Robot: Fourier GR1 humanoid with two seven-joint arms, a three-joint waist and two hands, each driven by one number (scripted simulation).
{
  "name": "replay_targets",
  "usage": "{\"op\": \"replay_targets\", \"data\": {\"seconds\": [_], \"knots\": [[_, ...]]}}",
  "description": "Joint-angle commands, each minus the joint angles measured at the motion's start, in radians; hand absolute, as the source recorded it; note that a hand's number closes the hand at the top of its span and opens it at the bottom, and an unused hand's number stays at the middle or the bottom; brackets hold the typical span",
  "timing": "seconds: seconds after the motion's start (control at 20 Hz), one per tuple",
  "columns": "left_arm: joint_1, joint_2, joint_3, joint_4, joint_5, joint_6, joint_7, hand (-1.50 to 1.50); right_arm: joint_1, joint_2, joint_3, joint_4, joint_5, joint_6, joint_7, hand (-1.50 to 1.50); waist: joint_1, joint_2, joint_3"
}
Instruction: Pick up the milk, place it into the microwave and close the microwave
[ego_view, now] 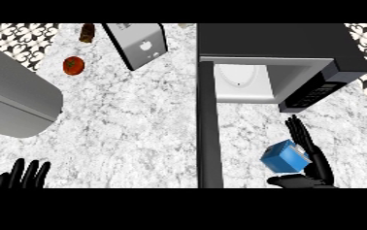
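- the marble counter [143, 122] runs white and grey-veined under everything, with a patterned black-and-white tile floor showing at the far corners.
- the microwave [279, 42] sits at the far right, black on top, its white cavity open toward the near side and a round plate inside on the cavity floor.
- the microwave door [208, 127] stands swung open, seen edge-on as a long dark bar coming from the cavity's left edge toward the near side of the counter.
- a big grey rounded thing [22, 100] fills the far left edge; i can't tell what it is.
- a grey boxy appliance [136, 42] stands tilted in view at the back, left of the microwave.
- the right hand [312, 163] is at the lower right, just right of the open door, fingers straight and pointing toward the microwave, thumb spread out below.
- the milk [285, 157], a small blue and white carton, sits tilted against that hand's palm, between fingers and thumb, well outside the cavity; i can't see the fingers closing round it.
- the left hand [25, 175] rests at the lower left edge, fingers straight and up.
- a tomato [73, 65] lies on the counter near the back left.
- a small brown item [87, 32] sits behind it near the counter's edge.
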Motion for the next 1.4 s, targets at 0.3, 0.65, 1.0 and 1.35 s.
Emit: {"op": "replay_targets", "data": {"seconds": [0.3,0.65,1.0,1.35], "knots": [[0.026,0.005,0.011,0.003,0.013,-0.019,-0.023,-1.50,-0.025,0.033,0.018,0.021,-0.092,0.234,-0.176,1.50,0.001,-0.002,0.001],[0.012,0.014,0.046,0.017,0.046,-0.025,-0.022,-1.50,0.015,0.033,0.049,-0.049,-0.168,0.313,-0.178,1.50,-0.012,-0.003,0.000],[-0.002,0.008,0.042,0.039,0.000,-0.025,-0.049,-1.50,-0.020,0.038,0.033,-0.037,-0.247,0.247,-0.033,1.50,-0.009,-0.002,-0.002],[0.055,0.008,0.084,-0.054,0.082,-0.053,-0.002,-1.50,0.045,0.029,0.003,-0.232,-0.320,0.118,0.249,1.50,-0.018,-0.007,-0.004]]}}
